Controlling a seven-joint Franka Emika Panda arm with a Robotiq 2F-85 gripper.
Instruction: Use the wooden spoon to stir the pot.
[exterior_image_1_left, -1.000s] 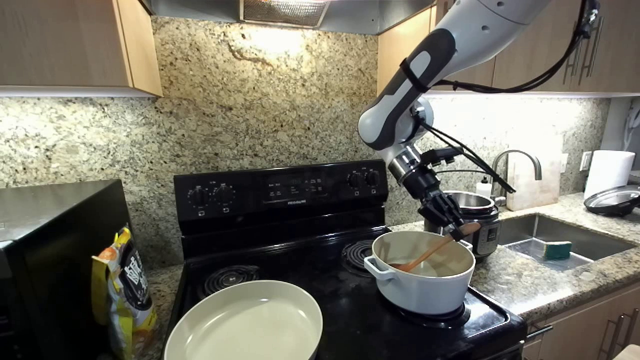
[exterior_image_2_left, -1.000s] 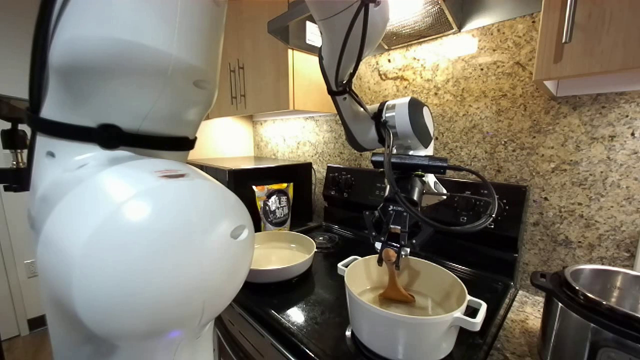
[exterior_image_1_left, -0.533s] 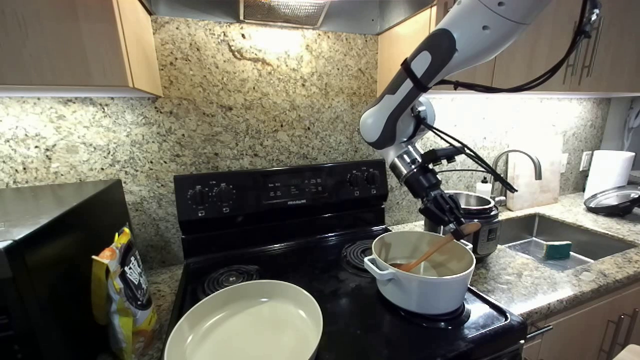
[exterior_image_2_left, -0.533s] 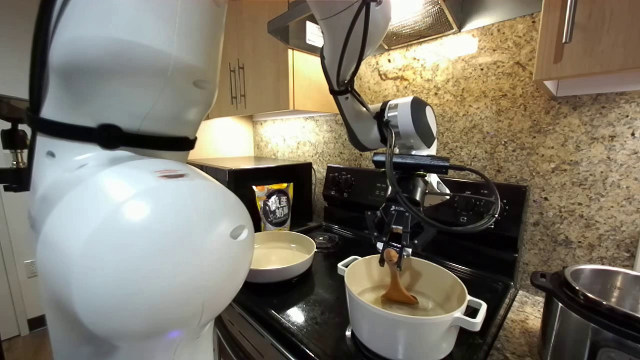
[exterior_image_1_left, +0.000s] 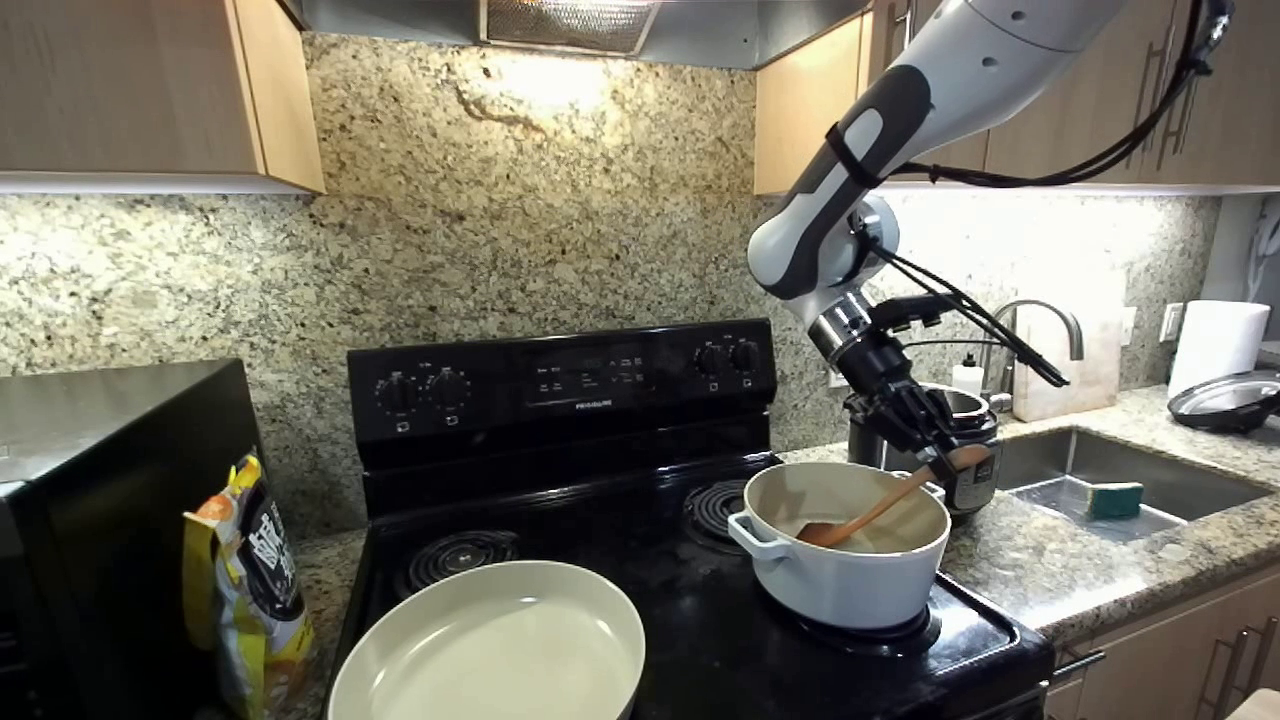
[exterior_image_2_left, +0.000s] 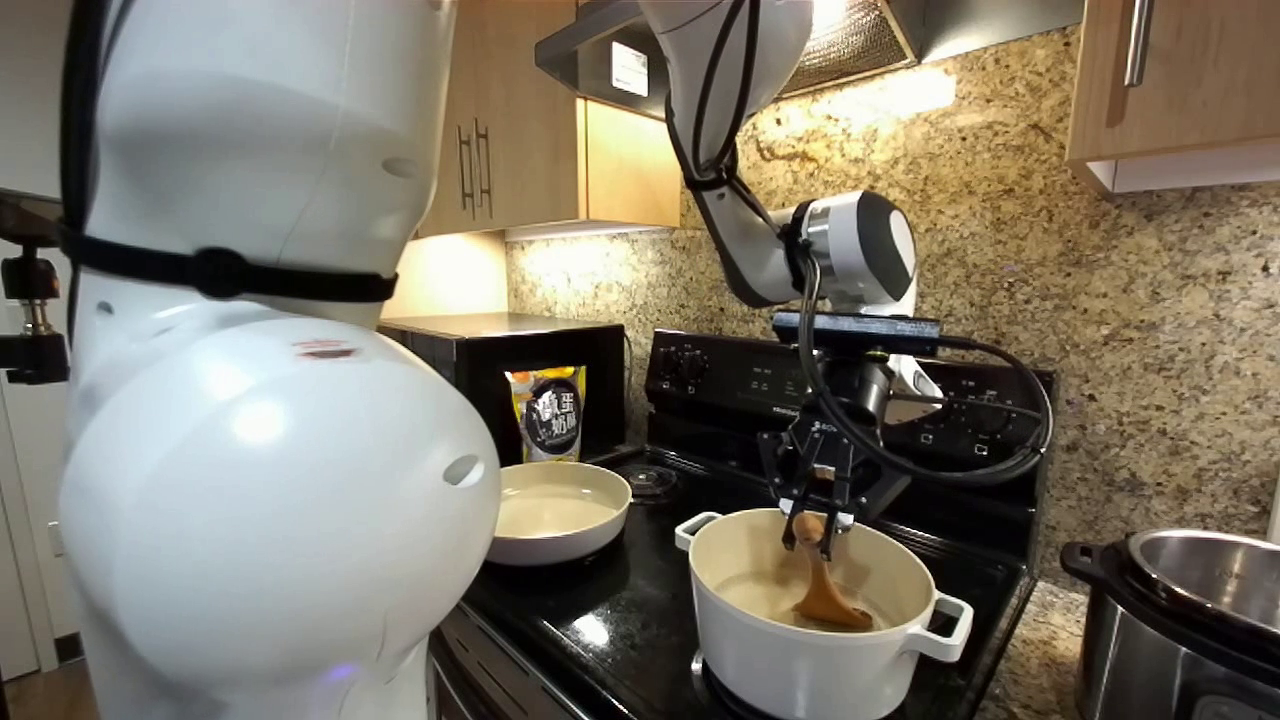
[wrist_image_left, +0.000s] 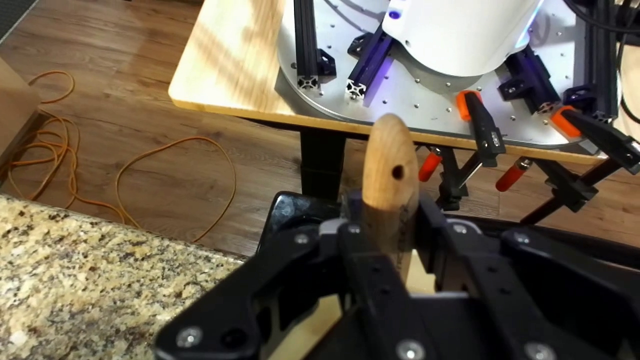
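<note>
The wooden spoon (exterior_image_1_left: 885, 503) slants down from your gripper (exterior_image_2_left: 808, 543), closed around it near the top, into the pot (exterior_image_1_left: 852, 588).

In an exterior view, the spoon (exterior_image_1_left: 890, 502) is in the pot (exterior_image_1_left: 850, 590) on the stove (exterior_image_1_left: 700, 620). The pan (exterior_image_1_left: 520, 640) is left, the sink (exterior_image_1_left: 1170, 475) right.

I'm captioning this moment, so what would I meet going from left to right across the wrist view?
Thin looped orange cable, thick black post, light-brown wooden spoon, two black-and-orange clamps.
</note>
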